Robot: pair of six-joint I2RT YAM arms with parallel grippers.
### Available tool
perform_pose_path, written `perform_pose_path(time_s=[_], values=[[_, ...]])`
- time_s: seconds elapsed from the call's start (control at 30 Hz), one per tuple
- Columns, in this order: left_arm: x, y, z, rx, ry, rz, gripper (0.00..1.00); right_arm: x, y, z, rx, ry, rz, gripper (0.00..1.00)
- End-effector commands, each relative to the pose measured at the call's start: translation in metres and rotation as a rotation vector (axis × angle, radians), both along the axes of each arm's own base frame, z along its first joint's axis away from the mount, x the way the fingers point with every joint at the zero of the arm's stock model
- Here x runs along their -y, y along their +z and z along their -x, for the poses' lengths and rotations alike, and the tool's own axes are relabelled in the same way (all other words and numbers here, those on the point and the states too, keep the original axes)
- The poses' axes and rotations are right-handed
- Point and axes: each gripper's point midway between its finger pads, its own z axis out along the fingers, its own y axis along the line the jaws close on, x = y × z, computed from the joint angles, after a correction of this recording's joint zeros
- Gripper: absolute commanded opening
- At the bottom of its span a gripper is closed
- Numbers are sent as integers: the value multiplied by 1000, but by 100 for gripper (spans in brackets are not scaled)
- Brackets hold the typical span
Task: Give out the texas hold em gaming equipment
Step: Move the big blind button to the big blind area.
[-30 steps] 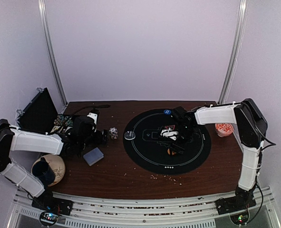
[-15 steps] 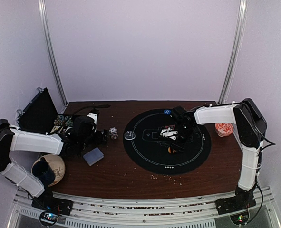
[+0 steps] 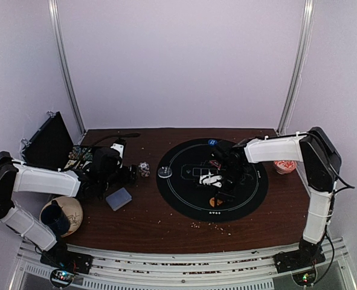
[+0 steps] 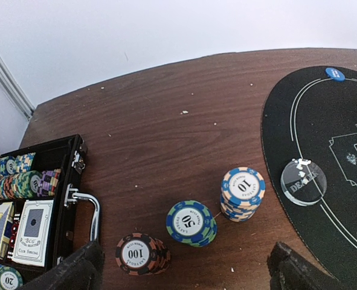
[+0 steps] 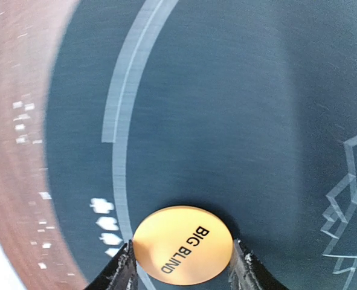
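Observation:
My right gripper (image 5: 183, 248) is shut on an orange disc (image 5: 178, 238) marked BIG BLIND, one finger on each side of its rim. It hangs low over the white ring in the near half of the black mat (image 3: 184, 193). A blue disc (image 3: 212, 142) lies at the mat's far edge. My left gripper (image 4: 184, 275) stands open over three chip stacks: a 100 stack (image 4: 141, 254), a 50 stack (image 4: 191, 223) and a 10 stack (image 4: 243, 193). It touches none of them. A grey-blue card deck (image 3: 118, 198) lies on the table near the left arm.
A clear dealer button (image 4: 303, 181) rests on the mat's left edge. An open black case (image 4: 72, 199) with chips and cards stands at the far left. A red-and-white bowl (image 3: 284, 164) sits right of the mat, a wooden bowl (image 3: 60, 215) at the near left.
My right gripper has closed on the orange disc and carried it toward the near side of the mat. The left arm has not moved.

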Motion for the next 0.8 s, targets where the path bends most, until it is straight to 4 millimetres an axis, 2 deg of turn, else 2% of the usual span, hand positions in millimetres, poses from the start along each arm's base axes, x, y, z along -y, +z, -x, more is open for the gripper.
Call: perform_pose_path(time_s=[0.0,0.27,0.77], values=[[5,15,-6,41,1,15,98,-2,8,29,-48,101,0,43],[5,16,-5,42,-2,18,98,5,-5,41,-58,128,73,43],[5,16,-5,41,-2,20,98,3,-9,60,-104,204,86,44]])
